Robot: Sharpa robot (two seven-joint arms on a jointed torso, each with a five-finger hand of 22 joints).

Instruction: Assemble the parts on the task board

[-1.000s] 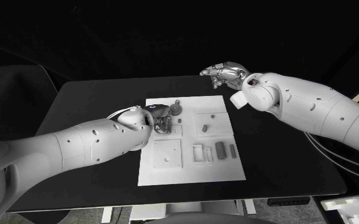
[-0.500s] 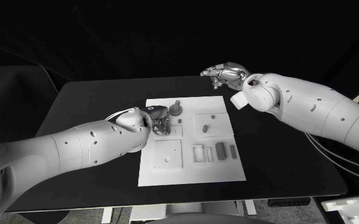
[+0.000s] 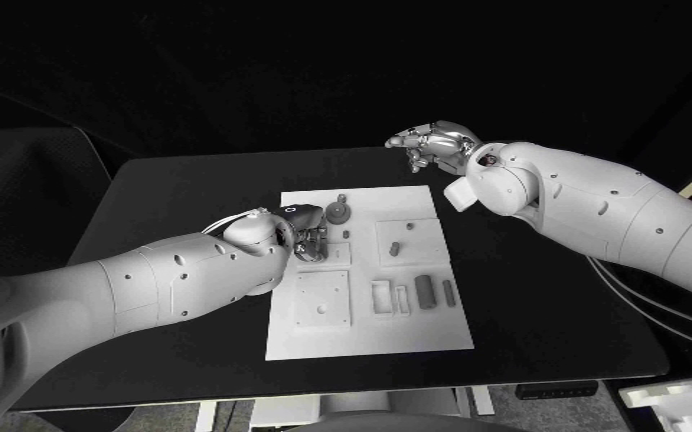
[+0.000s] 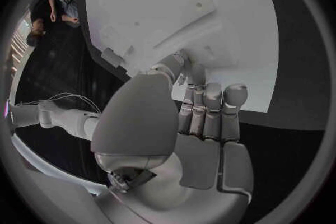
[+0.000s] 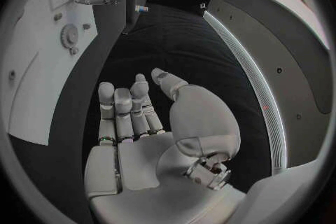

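Two robot hands: left robot hand [image 3: 306, 237], grip unclear, lies on the white rectangular task board [image 3: 368, 337] at frame centre; right robot hand [image 3: 433, 142], empty with fingers loosely apart, hovers upper right.

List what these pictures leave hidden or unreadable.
- Head view: the left hand covers the task board spot beneath it; whether it holds a part cannot be told.
- Left wrist view: the thumb and fingers hide what is between them.
- Head view: the grey parts are too small to identify.
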